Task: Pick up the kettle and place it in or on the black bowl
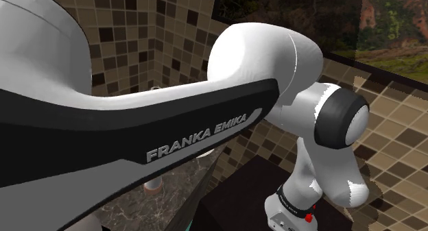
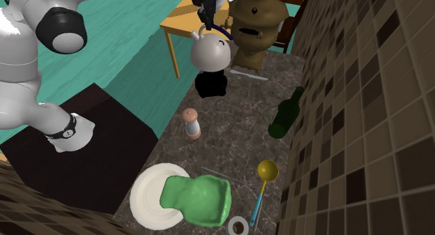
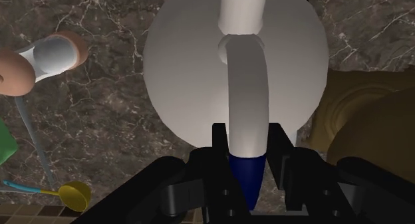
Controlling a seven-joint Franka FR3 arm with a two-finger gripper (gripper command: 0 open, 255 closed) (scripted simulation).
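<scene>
Shoulder view: the arm (image 1: 137, 120) reaches out over the dark counter (image 1: 130, 210).

Second exterior view: at the counter's far end the pincer (image 2: 207, 16) carries the pale kettle (image 2: 210, 54) directly over the black bowl (image 2: 210, 85), hiding the bowl's inside. I cannot tell whether they touch.

Wrist view: the fingers (image 3: 220, 144) clamp the kettle's handle (image 3: 247, 90), so it hangs level.

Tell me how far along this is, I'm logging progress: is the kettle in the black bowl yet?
Done: the gripper is shut on the kettle's handle, and the kettle is off the counter, directly over the black bowl. In hand: the placing. I cannot tell whether the kettle rests on the bowl or hangs just above it. Left: settle it, open the fingers, back away.
</scene>
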